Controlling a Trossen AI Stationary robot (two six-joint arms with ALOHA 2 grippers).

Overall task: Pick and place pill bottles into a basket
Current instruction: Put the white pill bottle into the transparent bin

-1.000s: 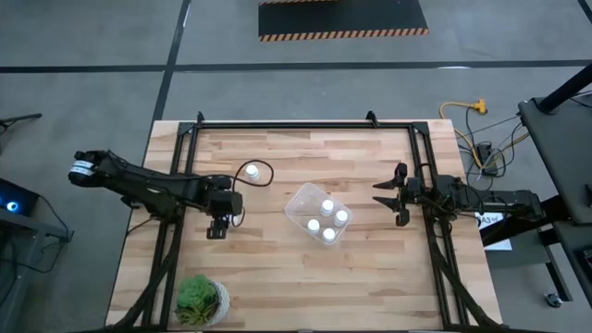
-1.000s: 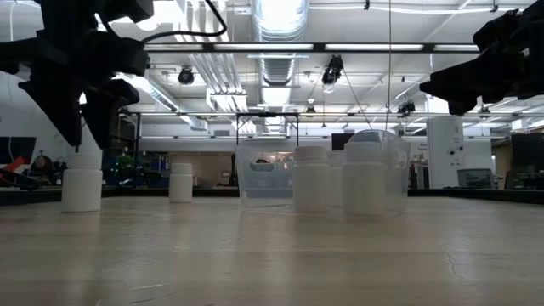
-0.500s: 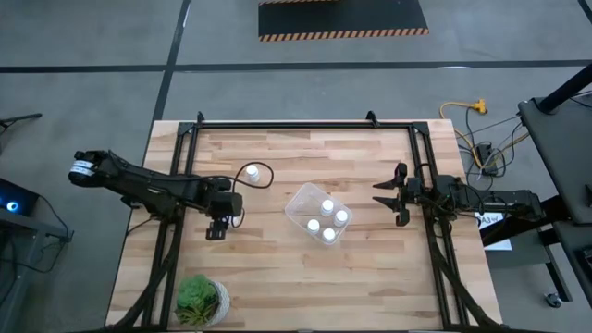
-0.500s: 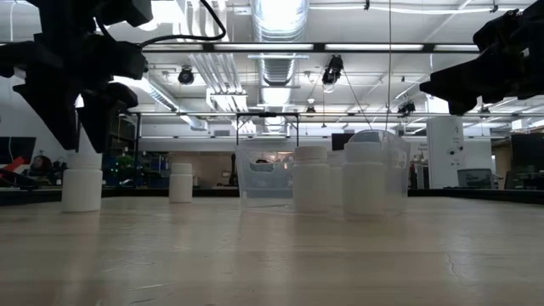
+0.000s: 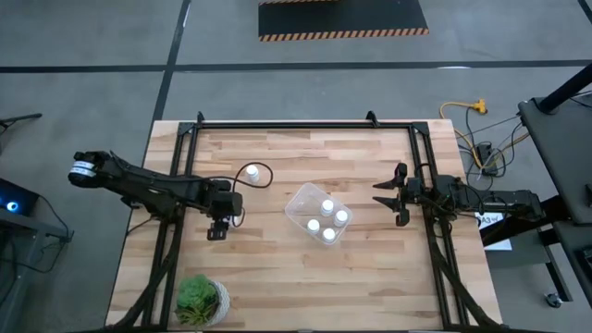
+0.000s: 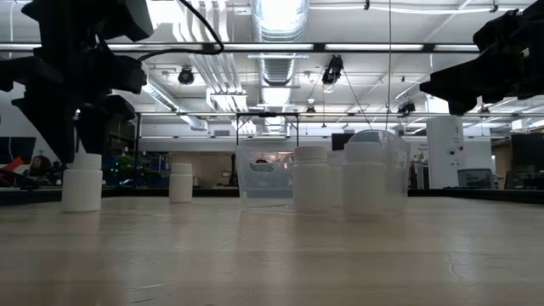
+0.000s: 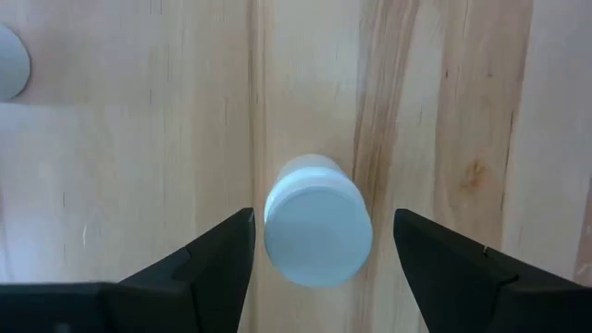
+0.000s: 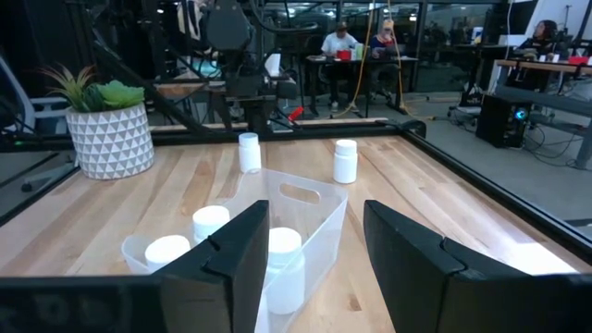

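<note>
Pill bottle (image 7: 318,232) between open left gripper (image 7: 321,242) fingers

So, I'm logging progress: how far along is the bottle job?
Four bottles already sit in the basket. The open left claw straddles a fifth bottle, not yet gripped. The sixth bottle stands on the table. The right claw waits open beside the basket.

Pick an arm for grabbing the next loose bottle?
Left. The left gripper is open, directly over a bottle standing on the table. The right gripper waits open past the tub.
</note>
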